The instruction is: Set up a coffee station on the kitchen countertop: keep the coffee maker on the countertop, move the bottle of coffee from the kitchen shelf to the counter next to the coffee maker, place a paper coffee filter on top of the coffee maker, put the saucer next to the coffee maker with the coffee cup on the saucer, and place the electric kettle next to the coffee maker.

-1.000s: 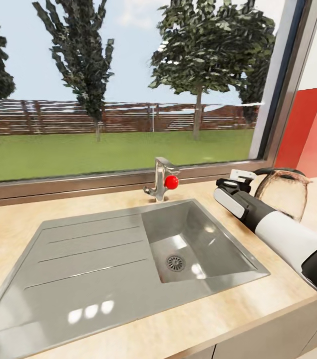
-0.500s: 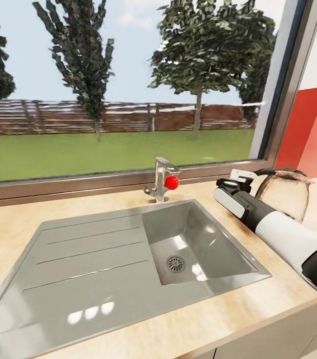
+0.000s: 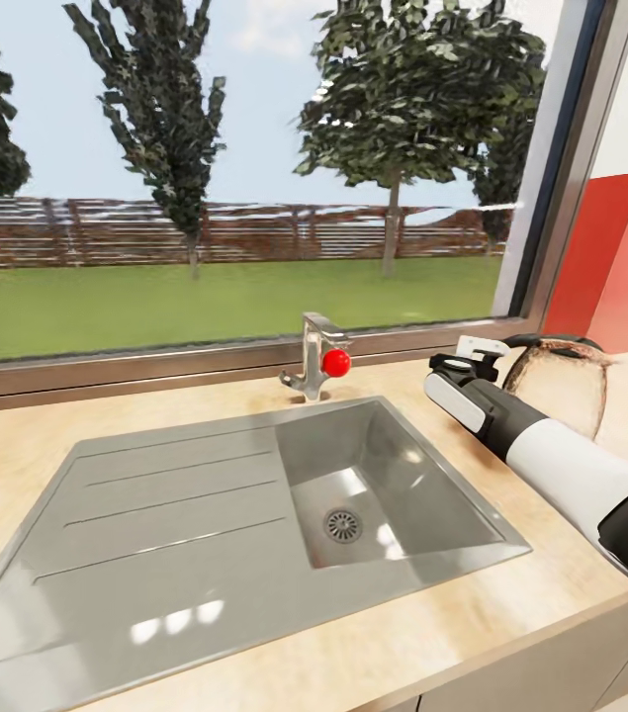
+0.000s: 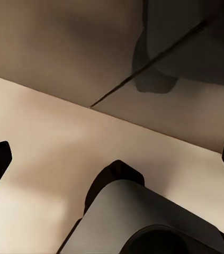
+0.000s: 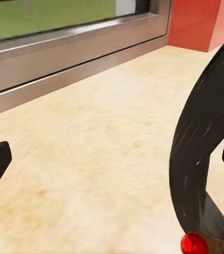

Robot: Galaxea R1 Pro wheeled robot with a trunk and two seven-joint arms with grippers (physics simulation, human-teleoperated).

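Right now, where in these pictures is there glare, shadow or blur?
Head view: bright window reflections lie on the sink drainboard and basin; the glass kettle looks grainy. Left wrist view: dim and shadowed, soft edges. Right wrist view: the countertop is evenly lit, but the kettle handle, very near the lens, is blurred.

I see a brushed, glossy steel sink (image 3: pixel 185 524) set in a matt, wood-look counter (image 3: pixel 17 445). The kettle (image 3: pixel 561 386) looks like clear glass with a black handle.

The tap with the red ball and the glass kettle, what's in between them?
In the head view, the robot's right tool and its forearm sit between the tap and the kettle, above bare countertop behind the sink's corner.
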